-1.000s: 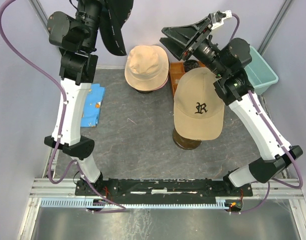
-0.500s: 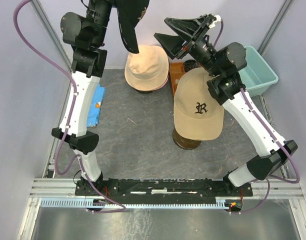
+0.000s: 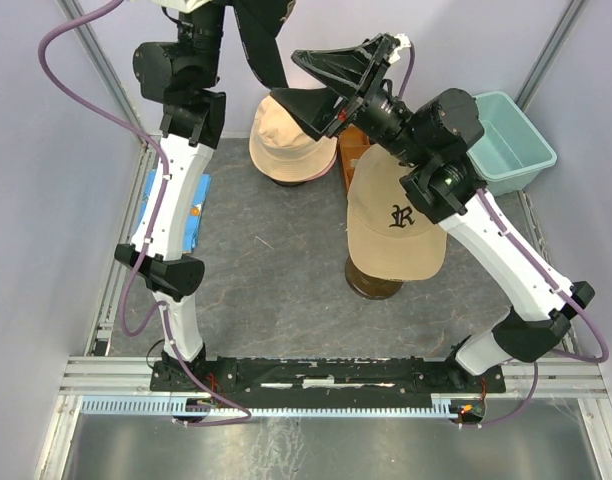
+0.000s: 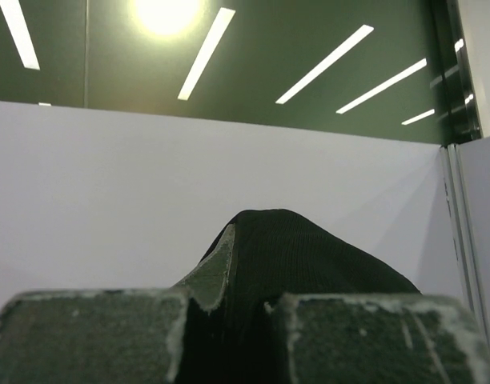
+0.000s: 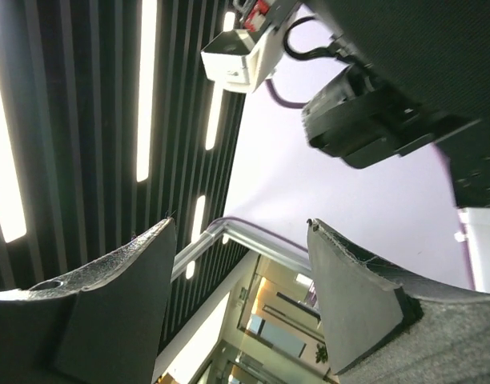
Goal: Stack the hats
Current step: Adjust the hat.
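Black cap [image 3: 260,42] is clenched aloft in left gripper [image 4: 229,308] jaws; right gripper [image 3: 286,76] jaws are spread, empty. Tan cap [image 3: 396,225] and beige hat [image 3: 284,145] are seen apart; nothing is stacked yet.

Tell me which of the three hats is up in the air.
The black cap, pinched in the left claw high up; the tan cap with a letter and the beige hat sit below, not held.

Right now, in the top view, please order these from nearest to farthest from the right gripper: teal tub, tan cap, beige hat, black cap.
1. black cap: hanging just left of the right gripper, at the back.
2. beige hat: under the gripper, back centre.
3. tan cap: centre-right.
4. teal tub: far right corner.
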`<state>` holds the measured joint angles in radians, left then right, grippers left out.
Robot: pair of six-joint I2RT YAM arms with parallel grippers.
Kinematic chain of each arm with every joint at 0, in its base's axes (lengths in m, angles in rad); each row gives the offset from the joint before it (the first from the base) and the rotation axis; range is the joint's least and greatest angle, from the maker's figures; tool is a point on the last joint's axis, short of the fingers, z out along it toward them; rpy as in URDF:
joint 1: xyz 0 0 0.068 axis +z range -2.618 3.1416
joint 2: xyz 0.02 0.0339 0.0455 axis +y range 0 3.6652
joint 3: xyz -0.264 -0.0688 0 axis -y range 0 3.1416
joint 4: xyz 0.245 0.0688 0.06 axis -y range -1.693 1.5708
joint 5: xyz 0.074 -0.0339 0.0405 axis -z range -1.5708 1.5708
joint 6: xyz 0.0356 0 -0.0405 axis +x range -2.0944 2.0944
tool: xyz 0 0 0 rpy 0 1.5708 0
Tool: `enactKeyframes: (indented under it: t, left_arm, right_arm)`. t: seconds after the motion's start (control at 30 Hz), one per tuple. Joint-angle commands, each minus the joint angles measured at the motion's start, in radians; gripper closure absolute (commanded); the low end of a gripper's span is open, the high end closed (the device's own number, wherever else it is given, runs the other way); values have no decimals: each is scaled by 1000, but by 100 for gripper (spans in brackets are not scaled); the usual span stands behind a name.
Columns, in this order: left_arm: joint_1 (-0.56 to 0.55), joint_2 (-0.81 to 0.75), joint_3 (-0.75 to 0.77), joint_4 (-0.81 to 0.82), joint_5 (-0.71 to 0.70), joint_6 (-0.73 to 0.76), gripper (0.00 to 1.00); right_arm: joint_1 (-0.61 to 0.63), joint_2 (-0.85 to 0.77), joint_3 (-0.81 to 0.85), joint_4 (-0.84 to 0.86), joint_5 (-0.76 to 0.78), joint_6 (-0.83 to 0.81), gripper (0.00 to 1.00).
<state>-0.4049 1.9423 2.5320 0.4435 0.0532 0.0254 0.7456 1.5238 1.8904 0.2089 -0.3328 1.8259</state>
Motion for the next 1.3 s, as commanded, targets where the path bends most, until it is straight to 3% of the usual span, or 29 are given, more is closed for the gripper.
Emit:
enactKeyframes:
  t: [0.0,0.33,0.63,1.27]
  left_arm:
    - [5,-30,50,174,-34,-49,97]
    - [6,-81,48,204,-48,-71,97]
    - [6,-222,-85,221,-51,-72,97]
    - [-30,-368,-341,320,-41,-109,97]
  right_arm:
    - [65,10,82,-42,52,-53,26]
    - [204,-3,-16,-62,174,-134,26]
    - [206,26,46,-87,219,-202,26]
    - [196,54,53,-33,262,-204,28]
